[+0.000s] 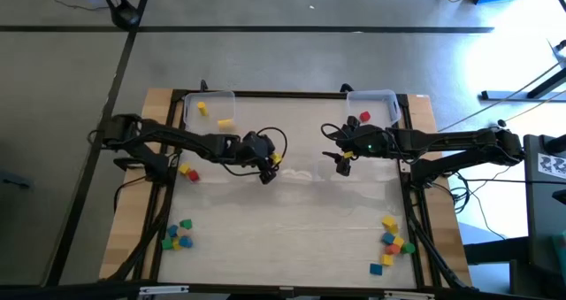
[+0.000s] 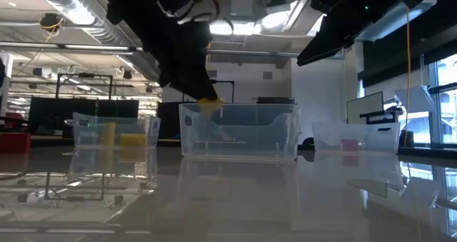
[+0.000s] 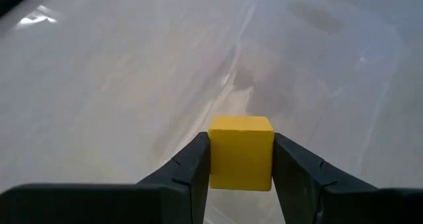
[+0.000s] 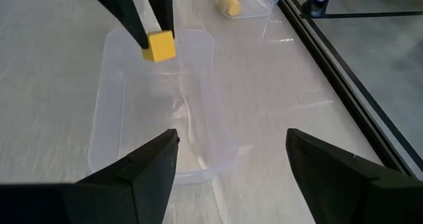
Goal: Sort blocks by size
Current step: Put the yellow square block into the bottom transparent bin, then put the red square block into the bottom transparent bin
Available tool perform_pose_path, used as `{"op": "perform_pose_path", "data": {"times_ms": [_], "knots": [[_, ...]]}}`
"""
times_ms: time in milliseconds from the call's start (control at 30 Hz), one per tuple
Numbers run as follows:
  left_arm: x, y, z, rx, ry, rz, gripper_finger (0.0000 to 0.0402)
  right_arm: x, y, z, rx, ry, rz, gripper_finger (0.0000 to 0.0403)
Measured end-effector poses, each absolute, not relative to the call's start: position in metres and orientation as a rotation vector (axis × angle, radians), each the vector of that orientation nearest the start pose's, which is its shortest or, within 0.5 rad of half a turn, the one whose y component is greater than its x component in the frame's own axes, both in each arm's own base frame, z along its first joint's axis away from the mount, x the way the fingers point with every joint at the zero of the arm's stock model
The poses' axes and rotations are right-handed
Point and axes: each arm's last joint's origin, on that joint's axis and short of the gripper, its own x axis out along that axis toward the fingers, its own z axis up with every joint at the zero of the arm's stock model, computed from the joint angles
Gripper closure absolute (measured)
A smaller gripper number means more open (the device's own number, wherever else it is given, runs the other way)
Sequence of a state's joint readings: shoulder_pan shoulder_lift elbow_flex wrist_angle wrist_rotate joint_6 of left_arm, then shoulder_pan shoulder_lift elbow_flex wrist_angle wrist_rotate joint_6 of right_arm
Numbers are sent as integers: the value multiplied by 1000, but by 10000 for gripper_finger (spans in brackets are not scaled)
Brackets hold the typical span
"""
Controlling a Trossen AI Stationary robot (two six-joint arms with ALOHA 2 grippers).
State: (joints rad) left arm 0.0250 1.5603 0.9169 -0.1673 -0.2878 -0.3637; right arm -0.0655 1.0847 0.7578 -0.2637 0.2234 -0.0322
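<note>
Left gripper (image 1: 268,171): clamping a small yellow cube (image 3: 241,152) between its two dark fingers (image 3: 187,173), hanging over the near-centre of the table.
Held yellow cube: sitting square between the fingertips, hovering above the clear plastic bin in the middle of the table (image 4: 112,85), clear of its floor.
Right gripper (image 1: 343,163): standing with its jaws wide apart, gripping nothing, at about three o'clock from the left gripper, over the other end of the same middle bin.
Clear plastic bin at eleven o'clock (image 1: 209,97): holding two yellow blocks (image 1: 225,122).
Clear plastic bin at one o'clock (image 1: 376,95): holding a red block (image 1: 364,117).
Loose blocks at seven o'clock (image 1: 178,235): lying in a cluster of green, blue, yellow and red near the table's corner.
Loose blocks at five o'clock (image 1: 392,239): lying in a cluster of yellow, orange, blue and green.
Pair at nine o'clock (image 1: 188,172): one yellow and one red block resting just beside the left arm.
Table (image 1: 292,238): showing a pale glossy top inside a wooden border.
</note>
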Motion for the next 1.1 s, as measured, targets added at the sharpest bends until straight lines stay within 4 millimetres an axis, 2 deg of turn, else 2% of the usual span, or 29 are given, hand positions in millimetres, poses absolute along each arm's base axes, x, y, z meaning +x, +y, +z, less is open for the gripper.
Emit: {"op": "perform_pose_path", "data": {"times_ms": [300,567,700,867,1100], "knots": [[316,16,195,-234,756,441,275,227,-21,262,-78,595,-271,123],[316,16,195,-234,757,441,209,227,-21,262,-78,595,-271,123],[312,16,202,-233,747,438,190,227,-21,262,-78,595,-271,123],[298,14,224,-240,718,431,191,227,-21,262,-78,596,-271,123],[258,1,253,-269,778,420,193,227,-21,262,-78,596,-271,123]]}}
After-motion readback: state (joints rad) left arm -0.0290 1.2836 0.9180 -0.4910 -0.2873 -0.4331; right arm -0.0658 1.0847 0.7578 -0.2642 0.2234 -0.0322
